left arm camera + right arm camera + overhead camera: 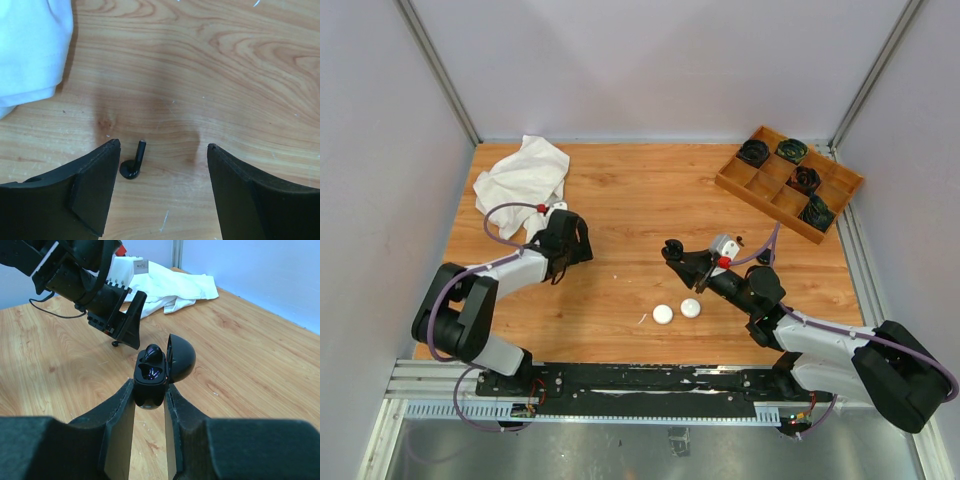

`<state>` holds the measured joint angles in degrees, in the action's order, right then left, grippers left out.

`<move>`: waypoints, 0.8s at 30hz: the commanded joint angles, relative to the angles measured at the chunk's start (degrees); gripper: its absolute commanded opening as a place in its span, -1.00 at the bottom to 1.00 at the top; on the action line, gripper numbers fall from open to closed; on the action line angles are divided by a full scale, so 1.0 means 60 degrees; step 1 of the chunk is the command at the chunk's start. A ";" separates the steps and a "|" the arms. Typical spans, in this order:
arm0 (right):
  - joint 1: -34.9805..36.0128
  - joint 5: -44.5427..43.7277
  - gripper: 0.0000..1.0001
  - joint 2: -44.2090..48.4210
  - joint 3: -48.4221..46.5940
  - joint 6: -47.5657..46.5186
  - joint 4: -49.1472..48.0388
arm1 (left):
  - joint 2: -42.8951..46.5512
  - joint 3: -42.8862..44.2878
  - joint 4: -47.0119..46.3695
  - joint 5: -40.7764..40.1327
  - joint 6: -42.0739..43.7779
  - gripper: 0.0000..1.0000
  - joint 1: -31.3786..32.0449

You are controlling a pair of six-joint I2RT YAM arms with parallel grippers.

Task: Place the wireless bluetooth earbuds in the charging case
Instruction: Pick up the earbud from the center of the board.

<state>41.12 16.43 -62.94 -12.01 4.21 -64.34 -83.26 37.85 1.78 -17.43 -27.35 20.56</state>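
Worktop (620, 200): wood-grain, walled on the left, far and right sides; its near edge meets the rail that carries the 2 arm bases.
Open room: the widest stretch of bare wood is the far middle, between cloth and tray; a narrower stretch lies between the 2 arms.
Cloth (523, 175): white and crumpled, in the far left corner, just beyond the left jaws.
Tray (840, 185): wooden, with compartments, set at an angle in the far right corner; 4 dark round items (754, 152) sit in it.
Left jaws: spread wide, gripping nothing, pointing down at the wood near the cloth.
Loose bud (132, 162): black, with a rounded head and a straight stem; it lies flat on the wood between the left jaws, just beside one pad and well apart from the other.
Right jaws: closed on the black case, pinching its lower body from both sides.
Black case (150, 375): glossy, held above the worktop right of centre, lid swung open.
Seated bud (152, 352): dark and rounded, in the case's far socket.
White cases (663, 314): 2 round pucks, closed, side by side near the centre, just nearer than the right jaws.
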 commanded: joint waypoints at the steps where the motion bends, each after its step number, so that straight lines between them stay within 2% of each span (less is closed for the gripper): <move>1: -0.0042 -0.0038 -0.99 0.0119 0.0113 -0.0201 -0.0103 | -0.0577 0.0406 -0.0384 0.0272 0.0318 0.51 -0.0135; 12: -0.0042 -0.0028 -0.99 0.0172 0.0087 -0.0226 -0.0051 | -0.0553 0.0430 0.0318 0.1089 0.0327 0.50 -0.0141; 24: -0.0042 0.0046 -0.99 0.0269 0.0098 -0.0218 -0.0018 | -0.0105 0.0091 0.0566 0.1895 0.0296 0.40 -0.0129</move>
<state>41.12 16.45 -62.41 -11.99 3.84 -63.42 -85.54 39.42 3.81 -8.16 -25.76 20.01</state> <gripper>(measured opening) 0.266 0.709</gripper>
